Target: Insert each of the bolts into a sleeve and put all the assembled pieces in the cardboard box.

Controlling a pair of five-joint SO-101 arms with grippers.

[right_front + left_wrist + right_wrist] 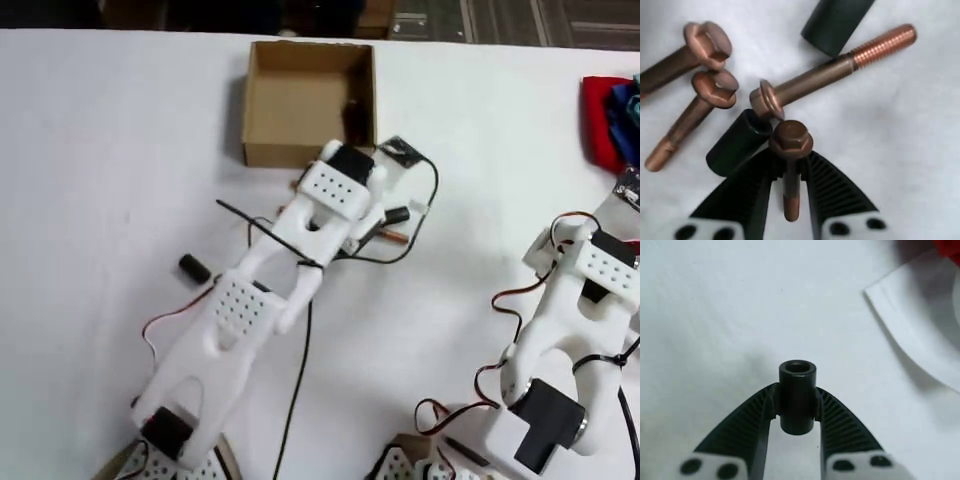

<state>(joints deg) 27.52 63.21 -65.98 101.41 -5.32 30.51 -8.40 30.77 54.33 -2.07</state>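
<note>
My left gripper (790, 159) is shut on a copper bolt (790, 142), gripping its shank just below the hex head. Around it on the white table lie three more bolts (832, 72), (705, 47), (692, 115) and two black sleeves (737, 142), (835, 22). My right gripper (796, 392) is shut on a black sleeve (797, 390), held with its open bore facing the camera, above bare table. The cardboard box (262, 100) stands at the back centre, just beyond the left arm (300, 240), with a dark piece (355, 118) inside.
Another black sleeve (193, 267) lies alone to the left of the left arm. A white sheet (920, 325) and red cloth (605, 120) sit at the far right. Cables trail across the table between the arms.
</note>
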